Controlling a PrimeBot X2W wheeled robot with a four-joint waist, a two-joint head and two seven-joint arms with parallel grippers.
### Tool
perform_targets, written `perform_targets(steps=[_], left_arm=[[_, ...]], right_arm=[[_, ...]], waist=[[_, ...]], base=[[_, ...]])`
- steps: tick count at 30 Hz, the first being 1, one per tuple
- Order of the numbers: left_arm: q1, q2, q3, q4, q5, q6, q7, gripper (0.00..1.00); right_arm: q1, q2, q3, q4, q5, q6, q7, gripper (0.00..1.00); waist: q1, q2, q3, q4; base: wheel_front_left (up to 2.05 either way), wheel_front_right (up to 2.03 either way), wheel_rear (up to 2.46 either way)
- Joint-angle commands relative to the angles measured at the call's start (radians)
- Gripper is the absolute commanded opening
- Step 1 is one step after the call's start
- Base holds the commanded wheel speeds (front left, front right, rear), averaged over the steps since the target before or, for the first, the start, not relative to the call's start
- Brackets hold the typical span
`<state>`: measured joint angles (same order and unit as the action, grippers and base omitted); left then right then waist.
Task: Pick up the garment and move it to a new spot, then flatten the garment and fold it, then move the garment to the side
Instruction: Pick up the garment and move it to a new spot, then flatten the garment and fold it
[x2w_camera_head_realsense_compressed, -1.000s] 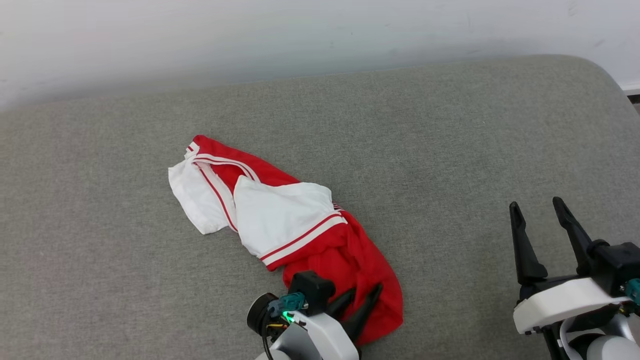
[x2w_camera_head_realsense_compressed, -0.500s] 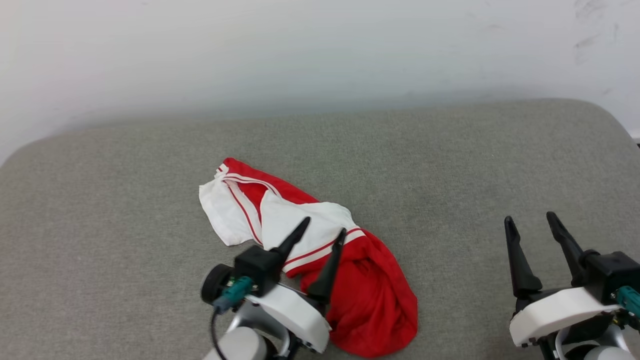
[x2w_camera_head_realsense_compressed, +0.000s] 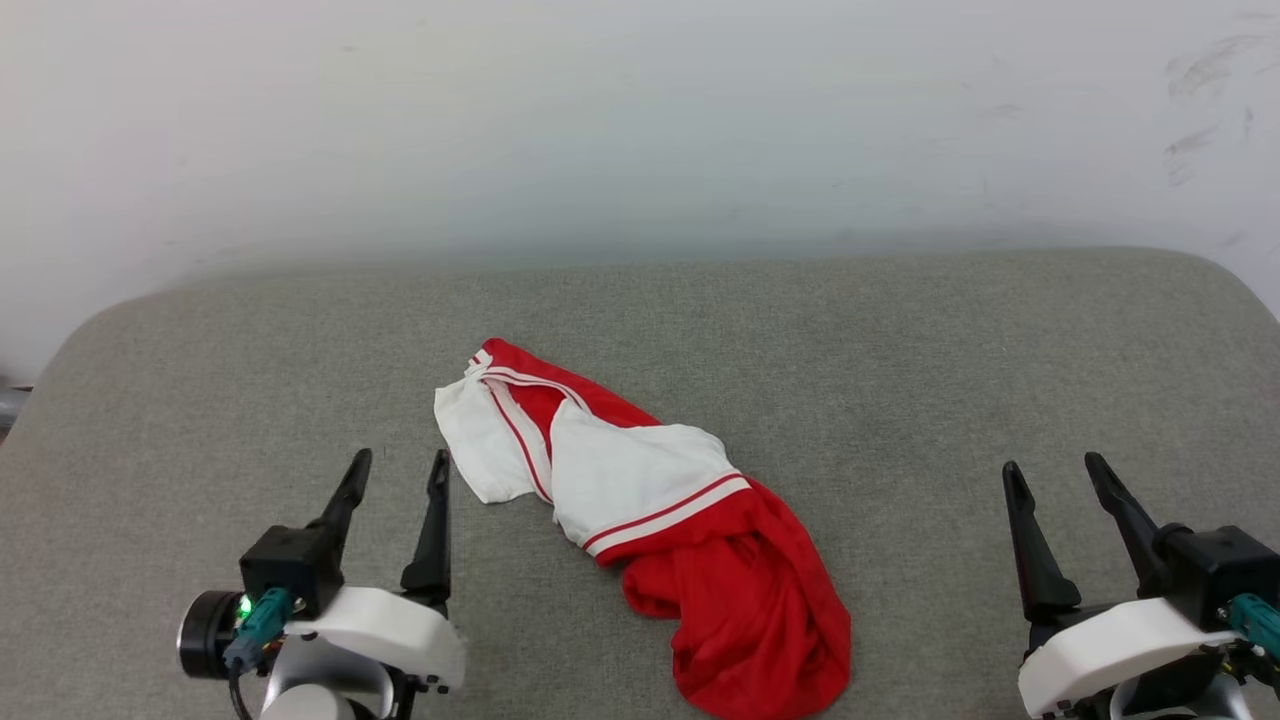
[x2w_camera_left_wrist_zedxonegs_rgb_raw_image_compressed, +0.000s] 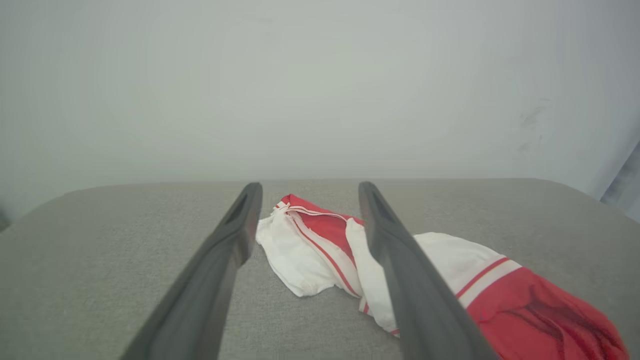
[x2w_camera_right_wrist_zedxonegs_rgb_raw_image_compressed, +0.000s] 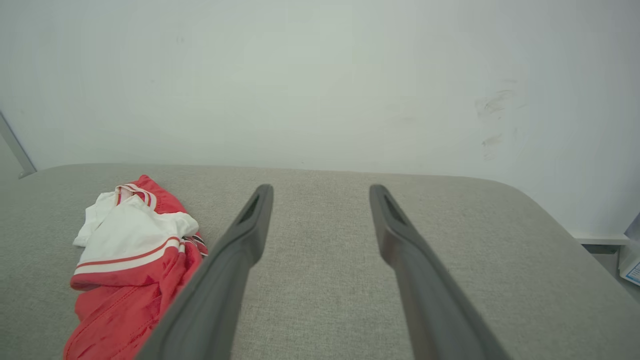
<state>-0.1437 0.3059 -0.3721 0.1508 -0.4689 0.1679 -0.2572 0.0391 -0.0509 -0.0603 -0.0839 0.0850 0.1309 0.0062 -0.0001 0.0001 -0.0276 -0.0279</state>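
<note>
Nearest the robot, the left end effector sits at the near left over the grey fabric-covered worktop, its two dark fingers spread wide and gripping nothing. The right end effector sits at the near right, likewise splayed and empty.

Between them lies the garment — crumpled, not yet flattened, loose on the worktop. Its long axis runs on a diagonal. The bunched red body is the near end, a little right of centre. The white sleeves with their red stripes trail off to the far left, ending in a red, white-striped edge.

The left end effector is much the nearer — the outermost white sleeve lies just beside its inner fingertip, ahead and to its right, as the left wrist view also shows. The right one is well apart from the cloth, with a stretch of worktop between. A grasp on the sleeve end therefore likely falls to the left arm, while the red body would ask a longer reach of the right.

Beyond the garment the worktop runs on to a plain pale wall.
</note>
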Motion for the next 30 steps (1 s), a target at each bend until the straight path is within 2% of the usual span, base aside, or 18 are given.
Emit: perform_targets(steps=[1,10,22,26,30], left_arm=[[0.028,0.02,0.02,-0.005,0.002,0.013,-0.004,1.0],[0.081,0.059,0.049,-0.031,-0.007,0.038,0.007,1.0],[0.056,0.059,0.034,-0.051,-0.005,0.036,0.015,1.0],[0.039,0.057,0.017,-0.055,0.005,0.027,0.019,1.0],[0.003,0.053,-0.015,-0.053,0.022,0.006,0.025,1.0]], right_arm=[[0.011,0.001,0.002,0.001,0.004,0.0,0.0,1.0],[0.02,0.001,0.004,-0.002,0.007,0.0,0.003,1.0],[0.005,0.001,-0.02,0.036,0.034,0.0,0.023,1.0],[-0.03,0.001,-0.023,0.102,0.043,0.0,0.083,1.0],[-0.104,0.001,0.019,0.188,0.065,0.0,0.166,1.0]], waist=[[0.0001,-0.0001,-0.005,0.0],[0.0001,-0.0001,-0.01,0.003],[0.0001,-0.0001,-0.003,0.024],[0.0001,-0.0001,0.011,0.057],[0.0001,-0.0001,0.036,0.1]], base=[[0.0,0.0,0.0],[0.0,0.0,0.0],[0.0,0.0,0.0],[0.0,0.0,0.0],[0.0,0.0,0.0]])
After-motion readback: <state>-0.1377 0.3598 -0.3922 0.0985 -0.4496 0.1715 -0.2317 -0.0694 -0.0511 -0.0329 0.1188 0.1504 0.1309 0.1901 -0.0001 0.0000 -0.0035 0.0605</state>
